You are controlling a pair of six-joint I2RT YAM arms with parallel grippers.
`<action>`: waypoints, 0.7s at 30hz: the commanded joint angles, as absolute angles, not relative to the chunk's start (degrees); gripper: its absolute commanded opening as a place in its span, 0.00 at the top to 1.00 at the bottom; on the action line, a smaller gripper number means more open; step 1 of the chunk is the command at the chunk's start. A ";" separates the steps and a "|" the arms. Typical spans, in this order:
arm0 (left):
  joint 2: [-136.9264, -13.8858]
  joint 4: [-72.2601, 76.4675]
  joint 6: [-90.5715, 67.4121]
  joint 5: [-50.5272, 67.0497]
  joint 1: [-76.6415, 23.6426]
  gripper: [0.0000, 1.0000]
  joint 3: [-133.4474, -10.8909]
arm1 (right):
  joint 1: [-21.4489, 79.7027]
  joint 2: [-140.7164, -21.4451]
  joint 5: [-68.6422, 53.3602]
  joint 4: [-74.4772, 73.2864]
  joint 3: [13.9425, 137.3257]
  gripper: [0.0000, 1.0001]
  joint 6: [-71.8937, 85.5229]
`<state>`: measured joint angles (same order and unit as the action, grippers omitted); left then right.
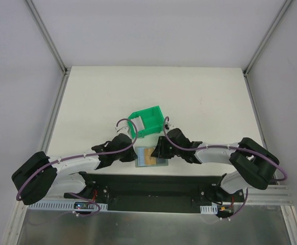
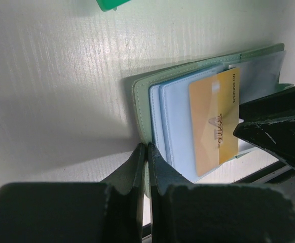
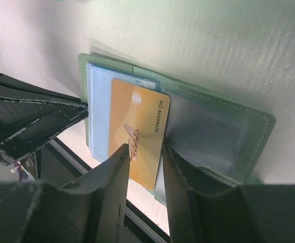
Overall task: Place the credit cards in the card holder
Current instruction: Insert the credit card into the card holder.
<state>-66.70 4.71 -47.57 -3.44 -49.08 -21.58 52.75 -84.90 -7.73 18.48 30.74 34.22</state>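
Observation:
The grey-green card holder (image 1: pixel 161 163) lies open near the table's front edge. It shows in the left wrist view (image 2: pixel 140 101) and the right wrist view (image 3: pixel 208 131). A tan-orange credit card (image 3: pixel 137 126) lies on its inner leaves, partly over the clear pocket, and also shows in the left wrist view (image 2: pixel 213 121) and the top view (image 1: pixel 149 156). Pale blue-white sheets (image 2: pixel 175 121) lie under it; whether they are cards or leaves I cannot tell. My left gripper (image 2: pixel 147 148) is shut on the holder's left edge. My right gripper (image 3: pixel 143 148) stands slightly open over the tan card's near corner.
A bright green plastic bin (image 1: pixel 147 121) stands just behind the holder and the two grippers. The black rail (image 1: pixel 148 184) at the table's front edge runs right below the holder. Both arms (image 1: pixel 87 161) reach in low from either side.

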 commanded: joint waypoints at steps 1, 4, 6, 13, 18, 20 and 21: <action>-65.57 4.57 -47.99 -3.43 -49.22 1.00 -21.00 | 53.09 -83.93 -8.17 15.12 32.34 0.65 32.43; -65.74 4.57 -47.72 -3.16 -49.22 1.00 -21.36 | 53.17 -85.95 -10.36 15.12 34.01 0.65 32.17; -65.74 4.57 -47.72 -3.08 -49.22 1.00 -21.44 | 53.26 -87.27 -11.51 15.20 34.89 0.65 32.26; -65.48 4.57 -47.72 -2.81 -49.13 1.00 -21.45 | 53.96 -88.94 -13.44 14.77 37.88 0.68 31.56; -65.22 4.48 -47.55 -2.55 -49.22 1.00 -21.88 | 54.93 -90.00 -14.94 13.36 40.60 0.69 30.24; -65.21 4.57 -47.55 -2.46 -49.22 1.00 -21.97 | 55.28 -90.70 -15.47 13.18 41.48 0.69 29.97; -65.21 4.57 -47.55 -2.46 -49.13 1.00 -21.97 | 55.37 -90.96 -15.64 13.27 41.75 0.70 29.97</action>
